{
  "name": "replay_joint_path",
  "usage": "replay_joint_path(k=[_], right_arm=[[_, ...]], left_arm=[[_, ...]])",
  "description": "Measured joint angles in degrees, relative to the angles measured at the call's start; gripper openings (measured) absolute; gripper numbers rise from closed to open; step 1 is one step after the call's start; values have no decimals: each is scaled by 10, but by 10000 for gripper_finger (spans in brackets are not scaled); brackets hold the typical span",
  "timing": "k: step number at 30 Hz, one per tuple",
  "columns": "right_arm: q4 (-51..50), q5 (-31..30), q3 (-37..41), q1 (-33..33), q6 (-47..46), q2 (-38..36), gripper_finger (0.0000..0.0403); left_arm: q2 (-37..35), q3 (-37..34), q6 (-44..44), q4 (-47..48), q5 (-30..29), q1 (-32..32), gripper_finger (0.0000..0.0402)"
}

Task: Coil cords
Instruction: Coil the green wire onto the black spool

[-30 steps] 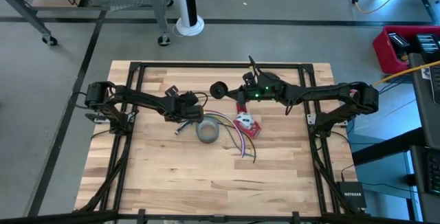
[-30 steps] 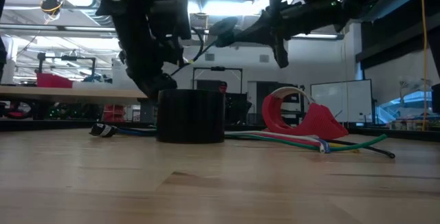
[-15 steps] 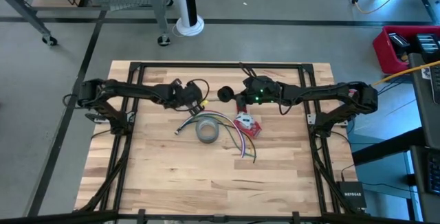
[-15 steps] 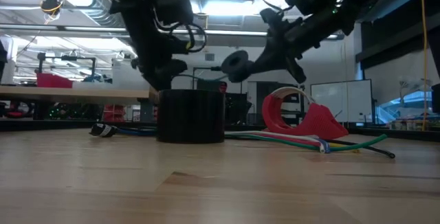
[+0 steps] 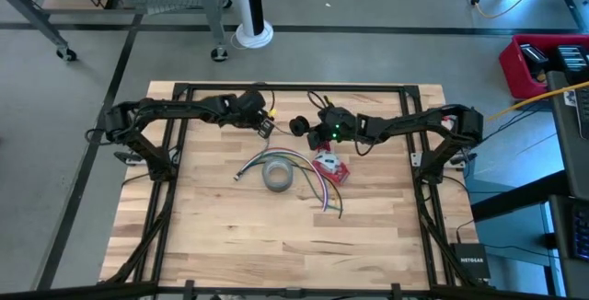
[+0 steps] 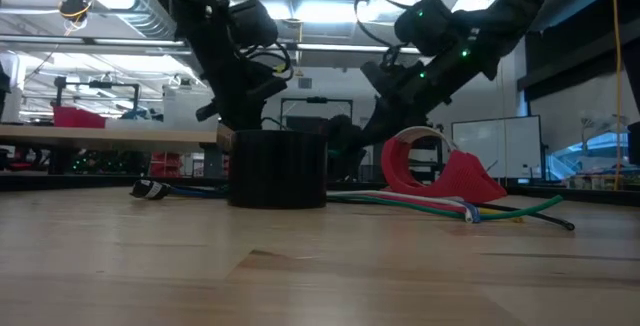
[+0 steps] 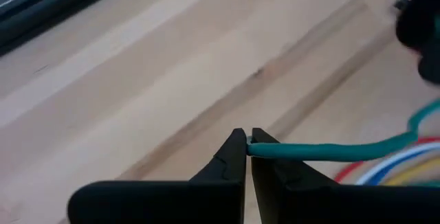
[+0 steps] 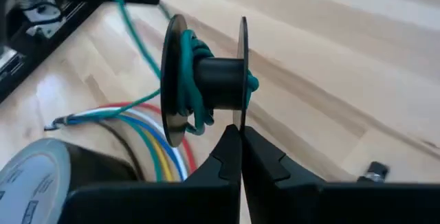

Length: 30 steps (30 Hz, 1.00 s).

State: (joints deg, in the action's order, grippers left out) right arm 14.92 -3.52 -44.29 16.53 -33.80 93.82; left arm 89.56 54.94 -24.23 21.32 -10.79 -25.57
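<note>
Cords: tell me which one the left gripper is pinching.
The green cord, clamped in the left gripper and running to the spool; the other coloured cords lie loose on the table.

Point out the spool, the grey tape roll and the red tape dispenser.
spool (image 8: 220, 80): right wrist view, its dark core.
grey tape roll (image 5: 278, 175): high view, its top rim.
red tape dispenser (image 6: 440, 171): low view, its red body.

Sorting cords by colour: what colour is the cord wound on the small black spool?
Green: the thin cord wound on the small black spool; right wrist view shows it best.
</note>
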Motion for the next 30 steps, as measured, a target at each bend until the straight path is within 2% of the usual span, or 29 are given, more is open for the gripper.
replay_joint_path(k=[6, 11, 15, 19, 25, 30], right_arm=[[48, 38, 0, -1, -2, 0, 3], [75, 43, 0, -1, -3, -1, 3], [78, 47, 0, 0, -3, -1, 3], [79, 77, 0, -1, -3, -1, 3], [121, 80, 0, 0, -3, -1, 3], [126, 116, 0, 0, -3, -1, 3]], left_arm=[[0, 0, -2, -1, 9, -40, 0], [0, 0, -10, -4, 12, -70, 0], [3, 0, -11, -31, 34, -90, 0], [13, 0, -13, -41, 54, -108, 0], [30, 0, -15, -28, 89, -112, 0], [33, 0, -29, -41, 97, -113, 0]])
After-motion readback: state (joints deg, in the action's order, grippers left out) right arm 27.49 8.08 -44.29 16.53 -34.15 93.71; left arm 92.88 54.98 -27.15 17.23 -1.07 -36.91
